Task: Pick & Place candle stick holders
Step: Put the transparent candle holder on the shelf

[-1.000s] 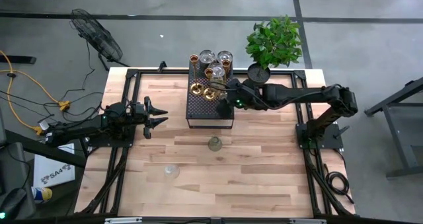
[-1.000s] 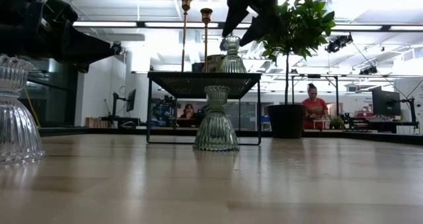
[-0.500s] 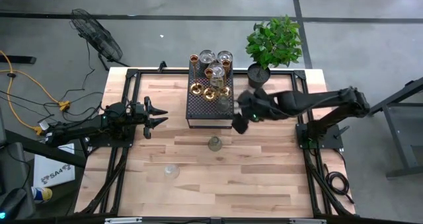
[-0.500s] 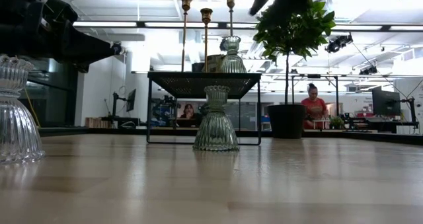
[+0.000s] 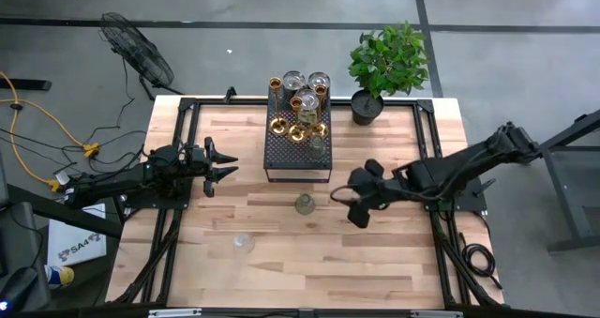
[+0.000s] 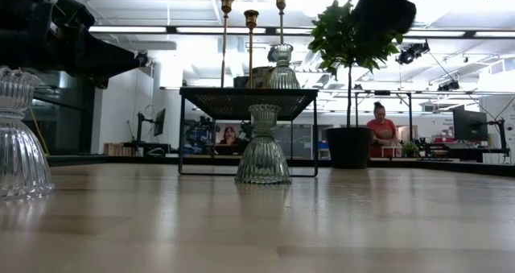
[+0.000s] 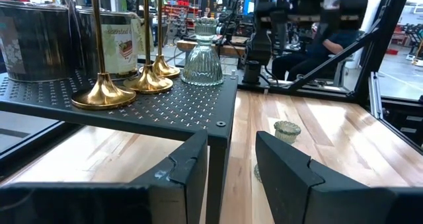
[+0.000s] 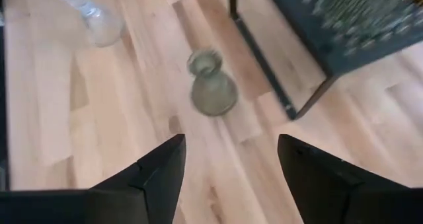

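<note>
Swung away from the black perforated stand [image 5: 298, 149] since a second ago: right gripper [image 5: 353, 198] now well above the bare wood of the table [image 5: 375, 262], just right of a greenish glass holder [image 5: 304, 204], fingers spread apart, nothing between them. Upright on its flared base, that holder, long axis vertical, mouth up, in front of the stand. Nearer the table's front edge, a clear glass holder [image 5: 244, 244], likewise upright. Still on the stand's top: three brass holders [image 7: 102, 95] with slender stems rising straight up from round bases, one ribbed glass holder [image 7: 202, 60] beside them at the near edge, and round glass cups [image 5: 294, 80] at the back. Parked at the table's left side, left gripper [image 5: 225, 164], fingers a narrow gap apart and empty, aimed at the stand. Beyond the stand's right corner, a potted plant [image 5: 386, 60].
</note>
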Controlling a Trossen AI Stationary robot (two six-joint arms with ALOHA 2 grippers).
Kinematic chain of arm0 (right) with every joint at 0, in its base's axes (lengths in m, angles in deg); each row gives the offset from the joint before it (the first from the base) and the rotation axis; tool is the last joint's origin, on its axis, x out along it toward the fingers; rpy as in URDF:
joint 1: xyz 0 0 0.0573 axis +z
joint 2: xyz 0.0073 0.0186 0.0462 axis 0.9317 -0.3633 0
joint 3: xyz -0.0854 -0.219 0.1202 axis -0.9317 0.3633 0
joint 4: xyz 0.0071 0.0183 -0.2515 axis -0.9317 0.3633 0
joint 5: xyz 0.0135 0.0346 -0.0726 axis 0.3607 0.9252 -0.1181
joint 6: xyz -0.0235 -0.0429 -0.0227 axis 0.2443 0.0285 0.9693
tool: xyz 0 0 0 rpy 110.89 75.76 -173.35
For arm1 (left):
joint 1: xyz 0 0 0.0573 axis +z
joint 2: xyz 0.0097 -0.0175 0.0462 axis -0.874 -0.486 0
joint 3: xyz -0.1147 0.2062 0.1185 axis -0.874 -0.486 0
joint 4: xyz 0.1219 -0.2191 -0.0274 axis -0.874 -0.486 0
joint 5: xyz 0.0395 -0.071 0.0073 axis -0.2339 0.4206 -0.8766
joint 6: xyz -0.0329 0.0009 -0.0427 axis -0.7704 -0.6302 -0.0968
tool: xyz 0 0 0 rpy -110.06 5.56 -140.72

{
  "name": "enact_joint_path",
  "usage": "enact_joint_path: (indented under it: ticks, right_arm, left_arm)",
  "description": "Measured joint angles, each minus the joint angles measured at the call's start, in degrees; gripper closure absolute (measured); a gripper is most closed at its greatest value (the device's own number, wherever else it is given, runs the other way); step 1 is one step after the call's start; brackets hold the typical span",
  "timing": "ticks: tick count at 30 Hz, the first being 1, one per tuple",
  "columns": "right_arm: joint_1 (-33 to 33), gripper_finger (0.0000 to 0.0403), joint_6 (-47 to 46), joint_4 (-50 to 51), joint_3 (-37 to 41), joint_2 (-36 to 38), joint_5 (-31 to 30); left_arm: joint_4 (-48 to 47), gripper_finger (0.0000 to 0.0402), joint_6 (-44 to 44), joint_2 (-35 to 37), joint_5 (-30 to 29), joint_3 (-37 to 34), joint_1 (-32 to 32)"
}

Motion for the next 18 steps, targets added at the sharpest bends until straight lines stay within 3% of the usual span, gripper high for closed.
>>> enact_joint_path:
  ticks: [11, 18]
  right_arm:
    - [1.3, 0.0196, -5.7, -7.5, 13.6, 8.6, 0.8]
    - [1.4, 0.0213, 12.9, -22.3, 24.8, 15.3, 4.4]
  left_arm:
    - [0.0, 0.0277, 0.0, 0.0, 0.0, 0.0, 0.0]
    - [0.0, 0.0277, 0.0, 0.0, 0.0, 0.0, 0.0]
